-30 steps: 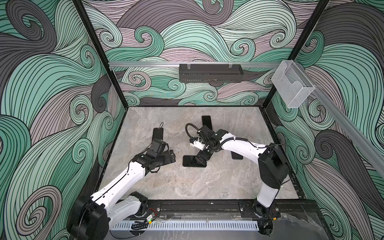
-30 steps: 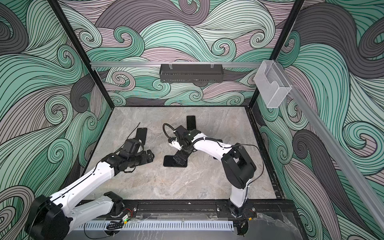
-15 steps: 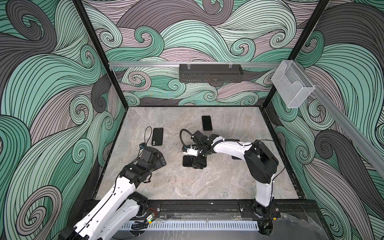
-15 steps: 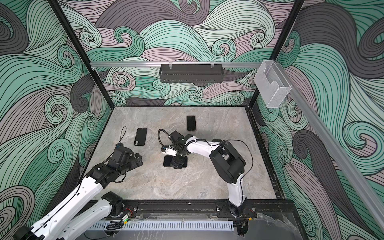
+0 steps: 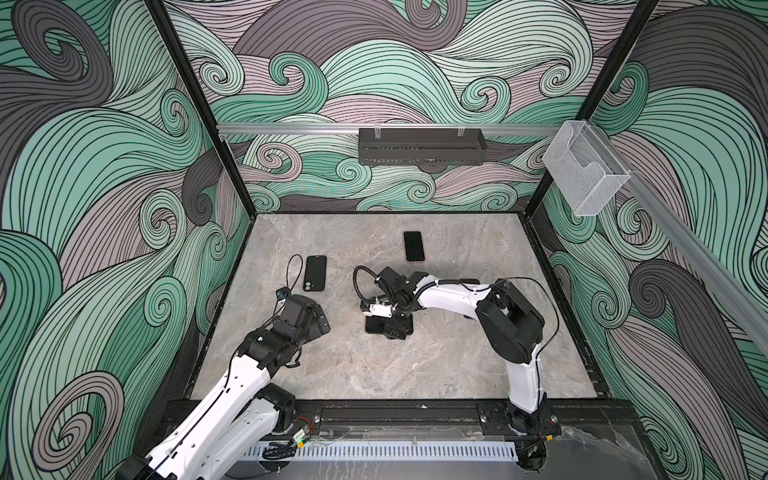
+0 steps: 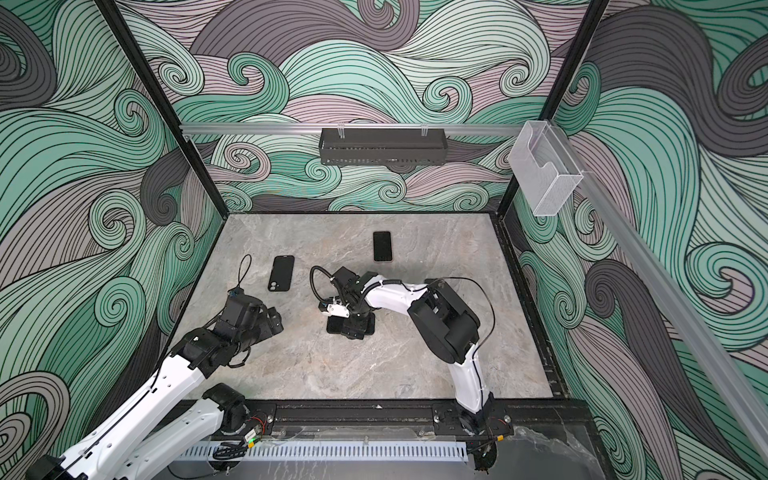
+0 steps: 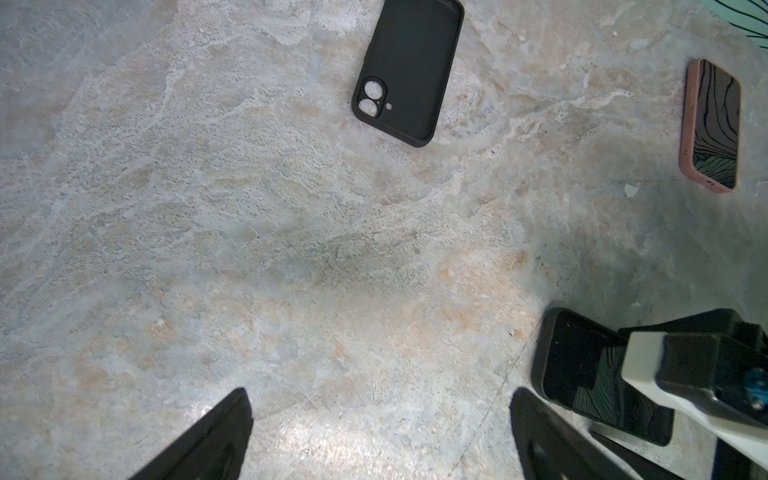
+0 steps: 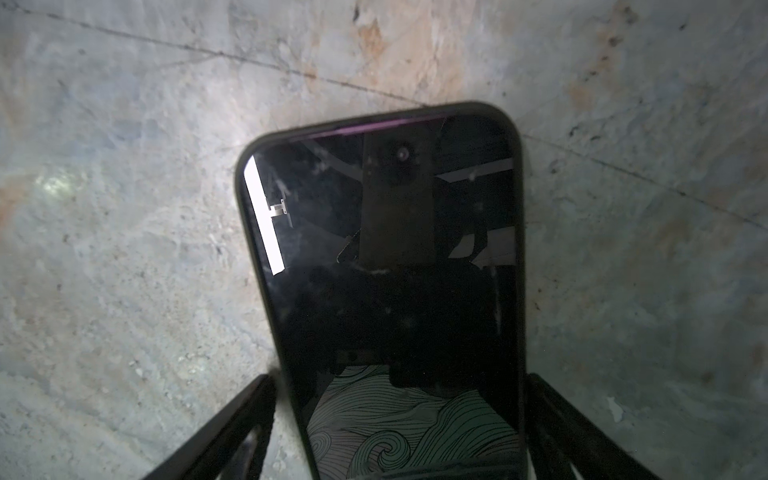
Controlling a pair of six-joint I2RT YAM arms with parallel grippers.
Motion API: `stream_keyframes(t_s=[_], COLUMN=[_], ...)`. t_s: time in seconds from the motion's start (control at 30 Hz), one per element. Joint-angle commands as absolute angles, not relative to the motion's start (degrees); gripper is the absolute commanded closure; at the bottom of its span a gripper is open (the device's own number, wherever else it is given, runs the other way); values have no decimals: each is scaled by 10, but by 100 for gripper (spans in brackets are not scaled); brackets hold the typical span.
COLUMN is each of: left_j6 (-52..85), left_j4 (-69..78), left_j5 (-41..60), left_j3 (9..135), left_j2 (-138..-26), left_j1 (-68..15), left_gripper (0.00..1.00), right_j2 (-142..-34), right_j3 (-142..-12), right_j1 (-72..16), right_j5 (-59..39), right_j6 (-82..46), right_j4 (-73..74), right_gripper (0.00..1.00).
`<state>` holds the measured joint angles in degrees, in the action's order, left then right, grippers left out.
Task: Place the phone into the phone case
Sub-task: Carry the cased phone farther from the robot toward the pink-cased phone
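A dark phone (image 8: 382, 270) with a black rim lies flat, screen up, mid-table, and shows in both top views (image 5: 372, 326) (image 6: 333, 325). A thin purple strip shows along its far end. My right gripper (image 8: 401, 378) straddles its near end, one finger against each long edge, and it also shows from above (image 5: 397, 328). An empty black phone case (image 5: 314, 273) (image 7: 409, 70) lies open side up to the back left, with nothing on it. My left gripper (image 7: 379, 395) (image 5: 322, 322) hangs open and empty over bare table, in front of the case and left of the phone.
A second phone in a pink case (image 5: 414, 246) (image 7: 712, 124) lies screen up toward the back. Something dark and flat (image 5: 469, 281) shows partly behind my right arm. A black tray (image 5: 420, 145) hangs on the back wall, a clear box (image 5: 582, 174) on the right rail.
My left arm drew back from the empty case toward the front left. My right gripper came down over the phone, and its fingers closed in on the phone's edges.
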<state>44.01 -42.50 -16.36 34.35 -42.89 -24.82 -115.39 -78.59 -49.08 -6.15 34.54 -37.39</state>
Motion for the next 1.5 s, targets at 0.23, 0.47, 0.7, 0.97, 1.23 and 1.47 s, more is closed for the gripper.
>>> stream_keyframes(t_s=[0.23,0.47,0.7,0.97,1.23,1.47], left_j6=[432,429,408,383,367,357], left_j4=[-437,-435,-415,-393,-382,-378], left_j5=[-182,-183,-164,-139,-108,-94], left_j3=[349,350,348,350,360,371], left_j2=[-425,-426,-426,-429,-439,-449], left_j1=[-244,-243,-243,-242,-242,-242], left_gripper=[1,1,2,3,4,4], right_j2=[-1186,-1183,-1139,-1075,-1045,-1064], right_j3=[-804,-810,-811,-812,-846,-900], right_j1=[-493,-492,-480,-431,-358,-306], right_j5=[-23,-35,-65,-102,-59,14], right_j6=[362,327,238,139,32,-38], right_j4=[-410,-407,-395,-382,-389,-405], right_gripper=[31,45,64,80,92,93])
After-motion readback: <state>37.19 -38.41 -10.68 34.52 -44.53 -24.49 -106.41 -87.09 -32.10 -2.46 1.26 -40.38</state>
